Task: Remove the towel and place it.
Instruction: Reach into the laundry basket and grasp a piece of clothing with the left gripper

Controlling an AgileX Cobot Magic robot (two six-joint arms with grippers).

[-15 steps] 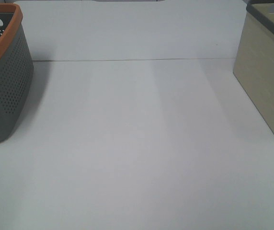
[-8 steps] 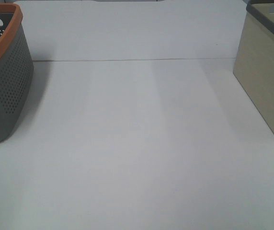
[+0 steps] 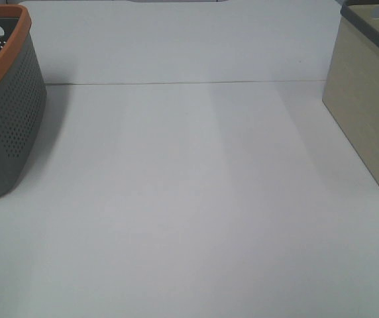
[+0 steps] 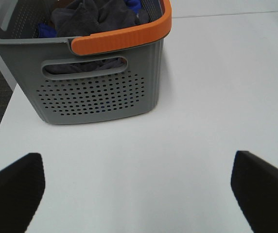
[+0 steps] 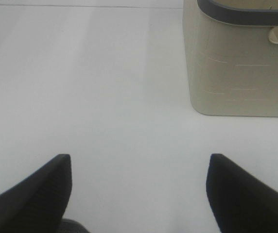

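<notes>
Inside the grey basket, towel half hidden; left pincer and right pincer apart, tips cropped.

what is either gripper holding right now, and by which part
Nothing is held. The left gripper is open, short of the grey basket where the dark towel lies bunched; the right gripper is open too, near the beige bin.

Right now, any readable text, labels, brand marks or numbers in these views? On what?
None readable in any view.
grey basket: perforations only, no print.
beige bin: faint moulded lines only, no lettering.
dark towel, bundled inside the grey basket: no tag or label showing from here.
</notes>
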